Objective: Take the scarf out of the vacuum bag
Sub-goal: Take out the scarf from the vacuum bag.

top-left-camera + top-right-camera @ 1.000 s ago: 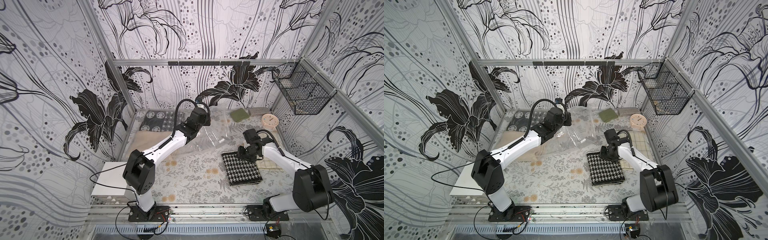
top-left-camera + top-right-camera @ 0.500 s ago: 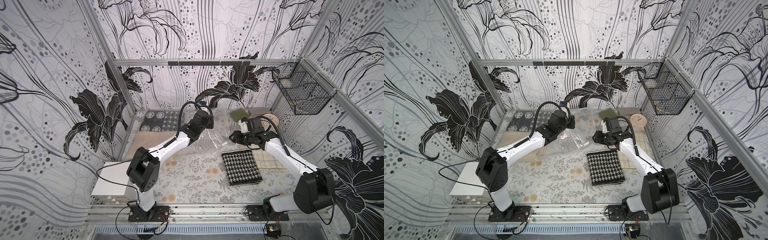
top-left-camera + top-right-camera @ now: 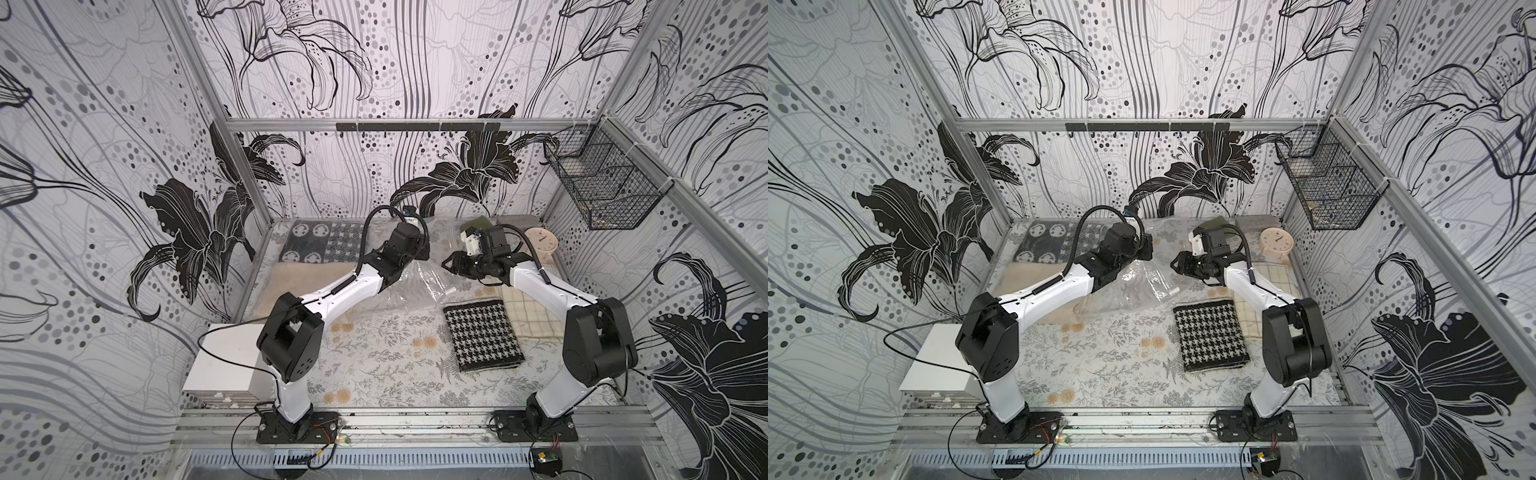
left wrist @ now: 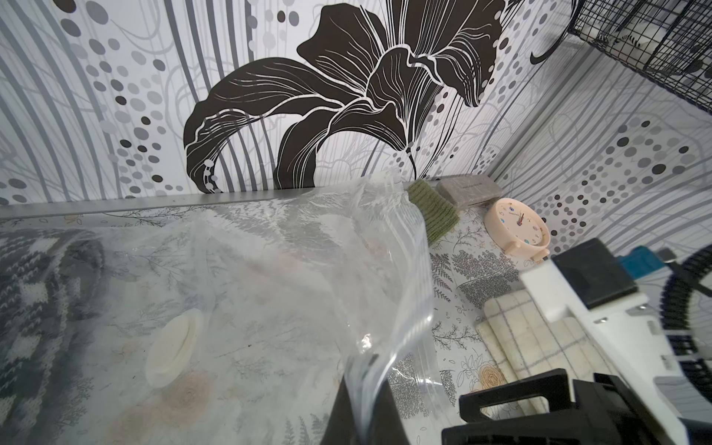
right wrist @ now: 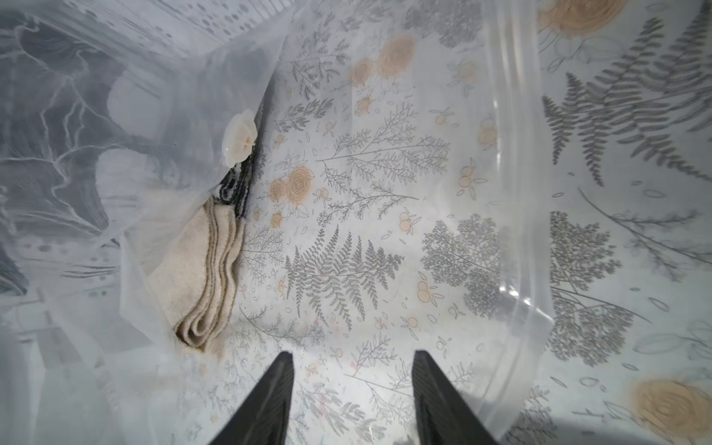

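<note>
Clear plastic vacuum bag (image 3: 417, 282) is seen crumpled at mid-bench (image 3: 374, 361), its zip edge pinched in the clenched left claw (image 4: 363, 389). Right claw (image 5: 352, 352) is held half open at the bag, nothing gripped. Houndstooth scarf (image 3: 482, 334) is laid folded outside the bag, just in front.

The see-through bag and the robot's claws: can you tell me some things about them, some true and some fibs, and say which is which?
The left claw is pinching the vacuum bag. True.
The right claw is squeezed shut. False: it is open, with nothing in it.
The houndstooth scarf is inside the bag. False: it lies on the table, outside the bag.
A round clock stands at the back of the table. True.
</note>
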Robot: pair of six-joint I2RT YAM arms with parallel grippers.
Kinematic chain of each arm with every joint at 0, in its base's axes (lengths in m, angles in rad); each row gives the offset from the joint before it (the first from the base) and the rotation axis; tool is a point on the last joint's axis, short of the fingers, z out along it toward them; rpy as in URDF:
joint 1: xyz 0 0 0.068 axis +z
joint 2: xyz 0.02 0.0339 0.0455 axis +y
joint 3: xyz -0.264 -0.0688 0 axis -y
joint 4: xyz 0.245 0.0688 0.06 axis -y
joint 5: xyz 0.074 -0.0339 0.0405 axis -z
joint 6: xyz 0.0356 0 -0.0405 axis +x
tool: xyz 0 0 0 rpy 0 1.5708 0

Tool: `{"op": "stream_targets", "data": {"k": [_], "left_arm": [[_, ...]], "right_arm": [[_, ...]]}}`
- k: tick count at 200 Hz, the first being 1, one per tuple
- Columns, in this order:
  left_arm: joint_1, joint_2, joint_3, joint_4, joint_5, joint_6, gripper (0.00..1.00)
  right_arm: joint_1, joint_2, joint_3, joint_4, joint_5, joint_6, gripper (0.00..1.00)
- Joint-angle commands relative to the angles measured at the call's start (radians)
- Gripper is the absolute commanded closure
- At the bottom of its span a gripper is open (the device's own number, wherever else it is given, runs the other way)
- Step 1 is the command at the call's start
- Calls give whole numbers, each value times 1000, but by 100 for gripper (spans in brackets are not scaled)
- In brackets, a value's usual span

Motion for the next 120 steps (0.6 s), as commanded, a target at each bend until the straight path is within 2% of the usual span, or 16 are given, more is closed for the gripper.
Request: {"op": "stream_targets", "data": {"k": [1, 120], "left_arm": [[-5, 26, 17, 10, 4, -6, 100], [-4, 65, 64, -30, -1, -41, 100]], "right_arm": [[-2, 16, 10, 42, -57, 15, 48], [-4, -12, -36, 18, 24, -38, 48]]}}
